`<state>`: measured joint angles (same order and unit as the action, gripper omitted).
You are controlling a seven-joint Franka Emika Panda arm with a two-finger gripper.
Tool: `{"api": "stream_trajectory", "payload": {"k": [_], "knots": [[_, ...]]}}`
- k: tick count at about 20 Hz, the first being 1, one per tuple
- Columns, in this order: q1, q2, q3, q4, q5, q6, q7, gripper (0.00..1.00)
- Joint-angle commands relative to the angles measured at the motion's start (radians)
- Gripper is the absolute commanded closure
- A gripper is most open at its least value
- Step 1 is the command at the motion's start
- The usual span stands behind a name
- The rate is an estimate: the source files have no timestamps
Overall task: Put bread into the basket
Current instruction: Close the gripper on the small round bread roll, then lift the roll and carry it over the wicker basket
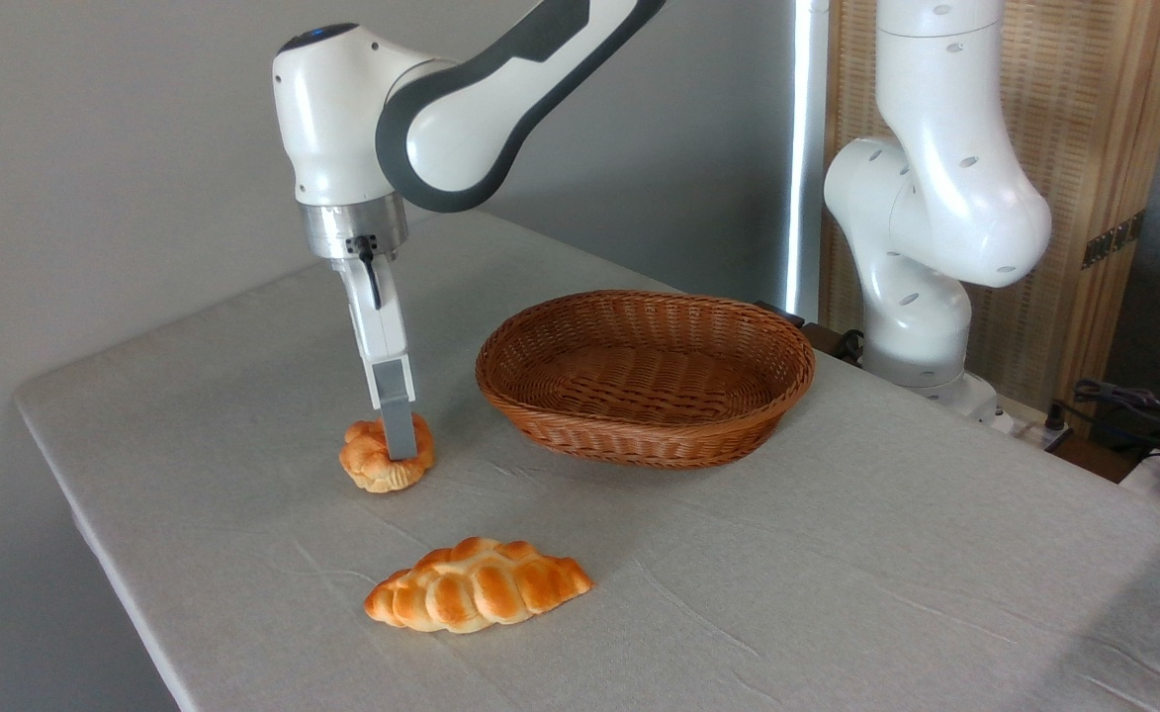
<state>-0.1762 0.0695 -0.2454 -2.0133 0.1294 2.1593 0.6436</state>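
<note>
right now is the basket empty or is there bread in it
Empty. The basket shows only bare wicker inside; the small bun sits on the table at the gripper, and the braided loaf lies nearer the camera.

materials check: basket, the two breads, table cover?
Basket: woven brown wicker, slightly glossy; the strands show.
Small bun and braided loaf: uniform golden sheen, probably plastic or foam replicas; real bread cannot be excluded.
Table cover: matte pale-grey cloth; creases and weave visible.
</note>
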Motion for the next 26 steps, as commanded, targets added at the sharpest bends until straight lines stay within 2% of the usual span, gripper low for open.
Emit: {"api": "stream_trajectory", "payload": {"k": [1, 4, 7, 10, 13, 15, 19, 20, 22, 24, 26], "knots": [[0.011, -0.040, 0.011, 0.007, -0.040, -0.007, -0.005, 0.68], [0.015, -0.048, 0.020, 0.062, -0.047, -0.094, -0.002, 0.68], [0.015, -0.066, 0.061, 0.126, -0.056, -0.208, 0.002, 0.67], [0.015, -0.126, 0.093, 0.143, -0.097, -0.306, 0.062, 0.67], [0.011, -0.194, 0.133, 0.136, -0.116, -0.398, 0.140, 0.65], [0.000, -0.235, 0.153, 0.130, -0.119, -0.458, 0.185, 0.62], [-0.068, -0.312, 0.160, 0.042, -0.114, -0.536, 0.203, 0.60], [-0.086, -0.333, 0.161, 0.004, -0.103, -0.567, 0.209, 0.56], [-0.104, -0.362, 0.161, -0.044, -0.102, -0.592, 0.217, 0.55], [-0.123, -0.363, 0.160, -0.074, -0.102, -0.585, 0.208, 0.39], [-0.161, -0.358, 0.160, -0.113, -0.102, -0.547, 0.205, 0.27]]}}
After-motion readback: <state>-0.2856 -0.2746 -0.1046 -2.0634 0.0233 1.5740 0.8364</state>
